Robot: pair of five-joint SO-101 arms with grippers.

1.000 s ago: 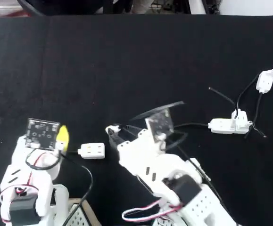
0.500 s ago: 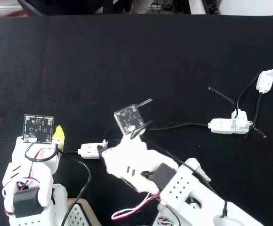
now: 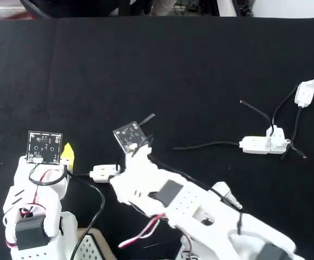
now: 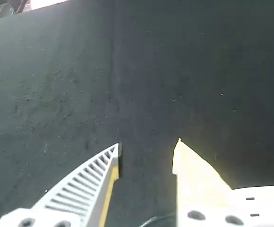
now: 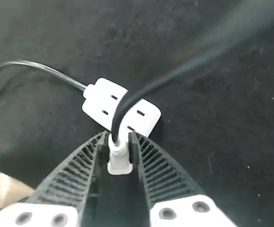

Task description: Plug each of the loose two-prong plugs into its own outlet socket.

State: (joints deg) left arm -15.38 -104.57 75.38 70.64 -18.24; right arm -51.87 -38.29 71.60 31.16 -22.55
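Observation:
A small white outlet block (image 3: 103,173) (image 5: 121,112) lies on the black cloth beside the left arm, with a black cord trailing off it. My right gripper (image 5: 117,138) is shut on a white two-prong plug (image 5: 118,158), whose black cord (image 5: 174,71) arches over the block. The plug hangs just above the block's near edge. Off to one side, my left gripper (image 4: 146,151) stands open over bare cloth, its yellow finger (image 3: 68,153) a short way from the block. A second outlet block (image 3: 257,144) at the right carries a plug (image 3: 276,135).
A third white outlet block with black cord lies at the far right. Black cords (image 3: 205,145) run across the cloth between the blocks. The table's far edge (image 3: 157,17) borders a cluttered room.
The right arm has swung left across the table with the plug, from the middle to the outlet block by the left arm. The left arm has shifted slightly.

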